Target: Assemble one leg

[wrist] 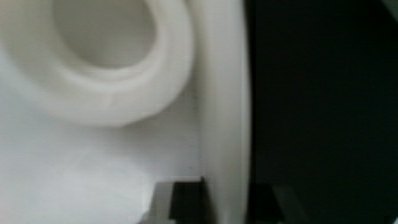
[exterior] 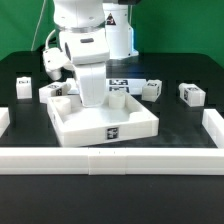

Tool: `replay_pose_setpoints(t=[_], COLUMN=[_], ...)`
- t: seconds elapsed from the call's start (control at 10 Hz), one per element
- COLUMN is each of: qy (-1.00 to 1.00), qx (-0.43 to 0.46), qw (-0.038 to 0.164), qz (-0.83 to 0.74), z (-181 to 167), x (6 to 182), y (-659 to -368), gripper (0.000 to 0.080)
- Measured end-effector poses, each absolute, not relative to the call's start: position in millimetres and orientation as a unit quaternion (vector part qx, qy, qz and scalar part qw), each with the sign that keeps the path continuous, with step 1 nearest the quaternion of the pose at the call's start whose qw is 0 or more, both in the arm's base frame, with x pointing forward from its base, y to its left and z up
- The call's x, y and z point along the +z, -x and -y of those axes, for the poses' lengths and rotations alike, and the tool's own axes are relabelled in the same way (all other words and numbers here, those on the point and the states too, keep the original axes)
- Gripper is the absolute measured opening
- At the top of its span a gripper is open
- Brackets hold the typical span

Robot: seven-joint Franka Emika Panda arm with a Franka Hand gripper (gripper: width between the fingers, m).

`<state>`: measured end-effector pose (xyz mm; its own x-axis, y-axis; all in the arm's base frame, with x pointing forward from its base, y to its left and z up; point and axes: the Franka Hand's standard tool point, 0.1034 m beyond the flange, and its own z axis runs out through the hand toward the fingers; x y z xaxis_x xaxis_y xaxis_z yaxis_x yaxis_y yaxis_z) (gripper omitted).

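The large white tray-like piece [exterior: 105,125] lies at the table's middle, with a tag on its front wall. My gripper [exterior: 92,100] reaches down into it at its far side. In the wrist view one dark finger [wrist: 178,205] stands on each side of the tray's thin upright wall [wrist: 222,120], tight against it, so the gripper [wrist: 235,205] is shut on that wall, next to a round socket [wrist: 98,40]. Small white tagged legs lie loose on the black table: one at the far left [exterior: 25,88], one by the tray's left corner [exterior: 53,91], two at the right [exterior: 150,88] [exterior: 190,94].
A low white rail [exterior: 110,160] runs along the table's front, with short white end blocks at the left [exterior: 4,120] and right [exterior: 213,125]. A flat tagged white piece [exterior: 118,83] lies just behind the tray. A green backdrop stands behind the arm.
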<state>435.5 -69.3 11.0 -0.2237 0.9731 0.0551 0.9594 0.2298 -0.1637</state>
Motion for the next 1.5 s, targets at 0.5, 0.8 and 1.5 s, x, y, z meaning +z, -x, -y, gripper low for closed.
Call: replay_pose_setpoints(t=[0.5, 0.8, 1.5], qy=[0.619, 0.656, 0.700], qx=[0.047, 0.040, 0.025], qw=[0.073, 0.063, 0.056], qz=[0.781, 0.751, 0.711], z=[69.4, 39.9, -43.1], x=[11.0, 10.9, 11.7], y=[-435.5, -441.4, -470.5], gripper=[0.0074, 0.0074, 0.0074])
